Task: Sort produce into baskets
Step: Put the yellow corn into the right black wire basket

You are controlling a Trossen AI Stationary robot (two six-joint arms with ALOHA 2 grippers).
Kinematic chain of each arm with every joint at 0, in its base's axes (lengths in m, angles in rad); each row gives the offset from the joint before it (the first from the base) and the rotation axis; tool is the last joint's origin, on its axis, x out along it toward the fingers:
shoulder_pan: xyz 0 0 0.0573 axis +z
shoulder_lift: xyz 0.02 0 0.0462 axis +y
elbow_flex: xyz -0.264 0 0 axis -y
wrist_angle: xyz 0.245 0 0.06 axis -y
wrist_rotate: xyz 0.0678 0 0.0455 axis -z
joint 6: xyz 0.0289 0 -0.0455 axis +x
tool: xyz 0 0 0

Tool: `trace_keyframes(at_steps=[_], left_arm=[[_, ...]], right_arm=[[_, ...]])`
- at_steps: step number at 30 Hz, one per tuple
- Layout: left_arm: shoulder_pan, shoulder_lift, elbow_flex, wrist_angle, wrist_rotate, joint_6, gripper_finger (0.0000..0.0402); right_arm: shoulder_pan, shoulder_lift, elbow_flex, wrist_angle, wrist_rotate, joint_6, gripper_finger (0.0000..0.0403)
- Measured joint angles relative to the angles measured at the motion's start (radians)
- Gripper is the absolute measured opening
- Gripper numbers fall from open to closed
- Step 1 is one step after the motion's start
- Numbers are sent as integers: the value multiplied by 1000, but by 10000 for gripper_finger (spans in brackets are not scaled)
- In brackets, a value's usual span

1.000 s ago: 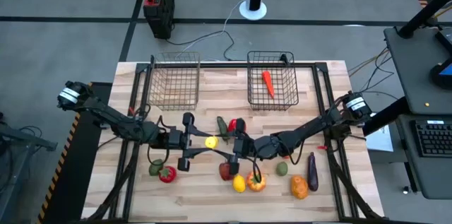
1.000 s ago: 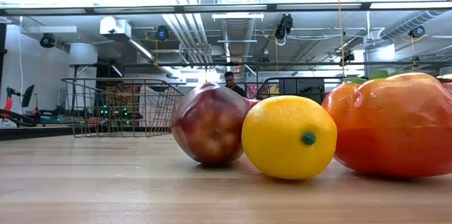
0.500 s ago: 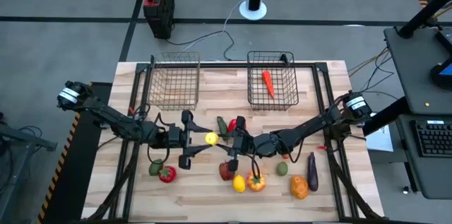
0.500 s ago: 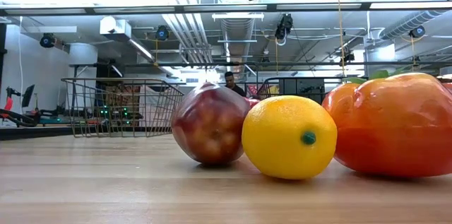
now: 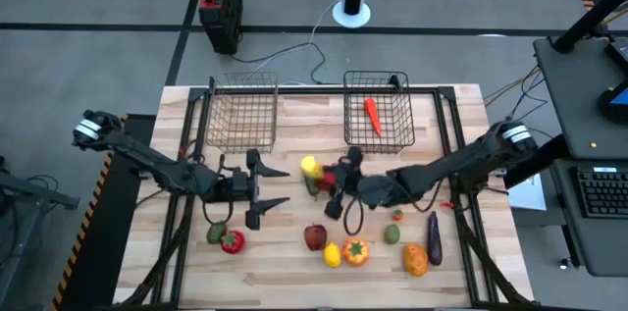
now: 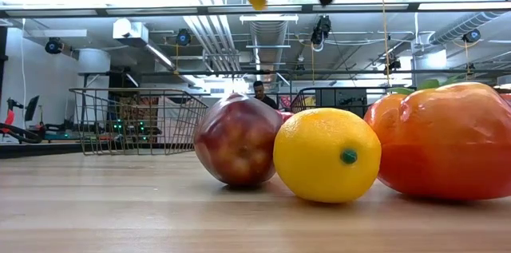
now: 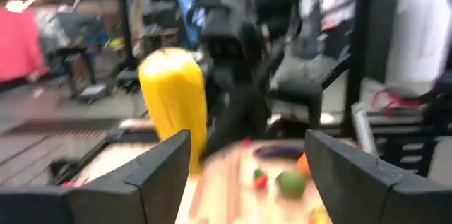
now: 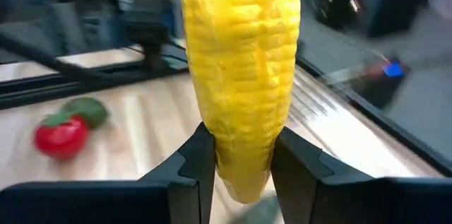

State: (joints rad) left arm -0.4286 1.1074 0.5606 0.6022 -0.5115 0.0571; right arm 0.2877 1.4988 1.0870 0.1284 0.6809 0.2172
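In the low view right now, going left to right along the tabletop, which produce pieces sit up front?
Dark red apple → yellow lemon → big orange-red piece running off the right edge. Each touches or overlaps the next.

2 baskets [image 5: 241,113]; 1 carrot [image 5: 372,113]; 1 corn [image 8: 236,68] — 2 tomatoes [image 5: 232,242].

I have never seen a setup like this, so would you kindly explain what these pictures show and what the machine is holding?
Two dark robot arms work at a wooden table. One picture looks straight down, one looks level across the tabletop, and two come from cameras on the wrists. The right claw is shut on a yellow corn cob, held above the table. The left claw is open and empty. Toy fruits and vegetables lie along the near edge, such as a lemon and an apple. At the far edge stand two wire baskets; one holds a carrot.
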Motion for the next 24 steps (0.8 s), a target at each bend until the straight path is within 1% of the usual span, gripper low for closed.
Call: trace_keyframes(at_steps=[2, 6, 9, 11, 14, 18, 21, 24], left_arm=[[0, -29, 0, -78, -34, -28, 256], [0, -74, 0, -177, -75, -81, 253], [0, -91, 0, -214, -76, -97, 253], [0, -96, 0, -213, -85, -97, 253], [0, -96, 0, -215, -106, -87, 253], [0, -96, 0, -219, -146, -60, 253], [1, -96, 0, -222, -162, -46, 253], [2, -96, 0, -225, -162, -32, 253]], right_arm=[[-37, -54, 0, -126, 0, 101, 102], [-137, -155, 0, -383, -3, 326, 102], [-240, -215, 0, -550, -49, 443, 102], [-319, -239, 0, -634, -101, 498, 102], [-437, -249, 0, -708, -202, 519, 102], [-570, -240, 0, -745, -326, 517, 102], [-649, -224, 0, -770, -380, 502, 102], [-710, -209, 2, -803, -406, 498, 102]])
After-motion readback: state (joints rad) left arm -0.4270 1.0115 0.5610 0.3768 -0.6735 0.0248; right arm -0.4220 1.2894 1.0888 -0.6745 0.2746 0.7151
